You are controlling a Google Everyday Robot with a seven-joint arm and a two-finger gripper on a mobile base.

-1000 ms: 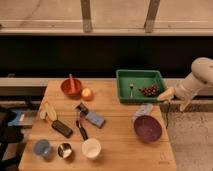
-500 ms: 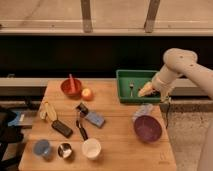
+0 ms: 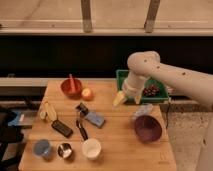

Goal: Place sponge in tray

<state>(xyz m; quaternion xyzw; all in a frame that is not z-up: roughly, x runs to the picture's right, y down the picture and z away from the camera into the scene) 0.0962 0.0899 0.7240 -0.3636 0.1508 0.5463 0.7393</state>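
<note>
Above the far right part of the wooden table [image 3: 120,150], at the front left corner of the tray [image 3: 120,75]: the gripper [image 3: 127,99]. Fingers [image 3: 119,100] pale yellow, pointing down, spread wide, with nothing between them. Behind it, the thick white arm [image 3: 170,76], reaching in from the right and hiding much of the tray.

Of the tray, green with raised sides, visible only the left rim and a part at the right. Inside, at the right, a dark red bunch, probably grapes [image 3: 151,91]; hard to say more.

The sponge [image 3: 95,119], light blue and flat, lying on the table near its middle, not in the tray and well apart from it, to the left of the gripper and nearer to the camera. Close at its left end a small dark object [image 3: 81,107]; touching or only beside, not possible to tell.

Further left, a flat black device [image 3: 62,128] and some bananas [image 3: 47,111]. At the far left side, a red bowl [image 3: 71,87] with an orange fruit [image 3: 87,94] just beside. Along the near edge, from left to right: a blue cup [image 3: 42,148], a metal cup [image 3: 64,150], a white cup [image 3: 91,148]. At the right, below the gripper, a purple bowl [image 3: 147,128], with a pale crumpled thing [image 3: 143,110] at its far rim.
</note>
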